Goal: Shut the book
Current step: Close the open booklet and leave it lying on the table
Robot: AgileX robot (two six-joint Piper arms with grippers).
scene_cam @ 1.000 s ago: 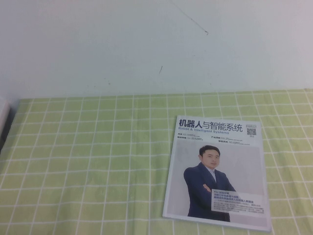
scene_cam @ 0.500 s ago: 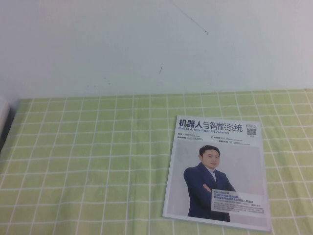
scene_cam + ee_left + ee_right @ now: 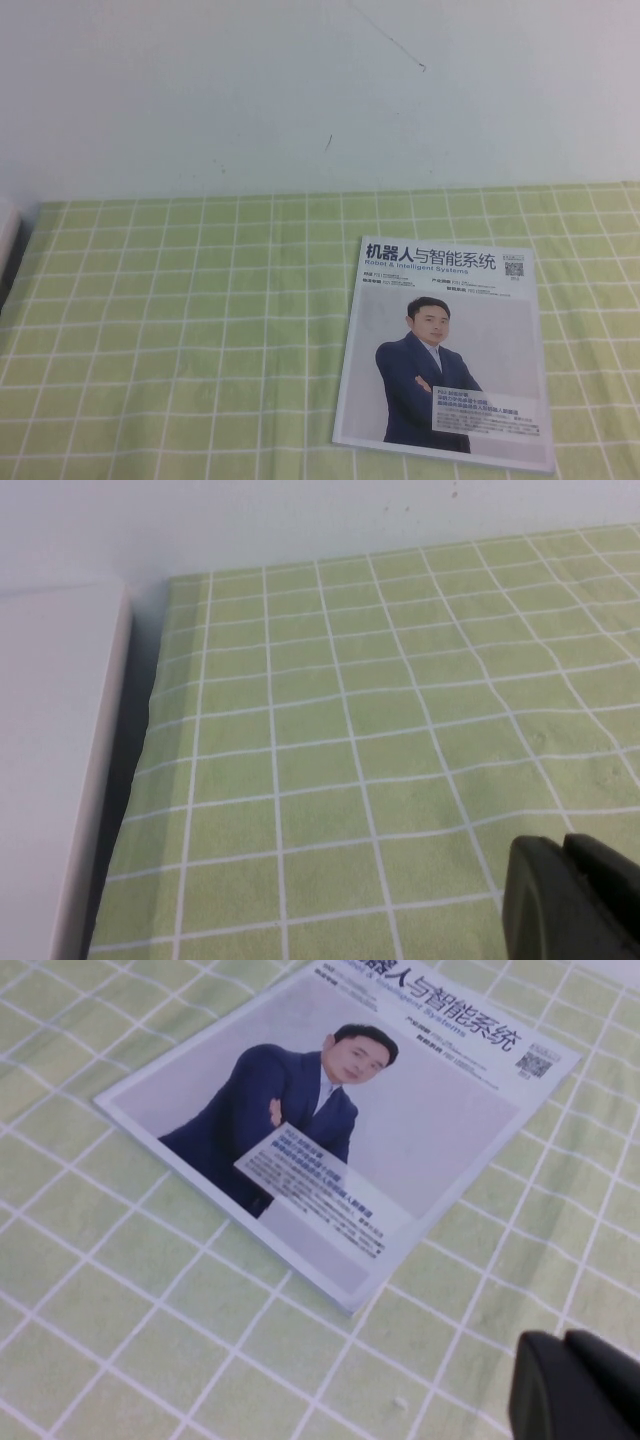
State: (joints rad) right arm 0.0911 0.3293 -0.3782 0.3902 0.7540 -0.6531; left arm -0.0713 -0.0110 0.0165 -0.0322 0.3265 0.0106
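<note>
The book (image 3: pixel 445 350) lies flat and closed on the green checked tablecloth (image 3: pixel 180 330), cover up, right of the middle in the high view. Its cover shows a man in a dark blue suit under a black title. Neither arm shows in the high view. In the right wrist view the same book (image 3: pixel 340 1110) lies ahead of my right gripper (image 3: pixel 562 1345), which is shut, holds nothing and hovers over bare cloth, apart from the book. My left gripper (image 3: pixel 565 848) is shut and empty above the cloth's left part, with no book in its view.
A white wall (image 3: pixel 300 90) rises behind the table's far edge. A white board or box (image 3: pixel 50 760) stands along the cloth's left edge, with a dark gap beside it. The cloth (image 3: pixel 350 710) spreads out bare to the left of the book.
</note>
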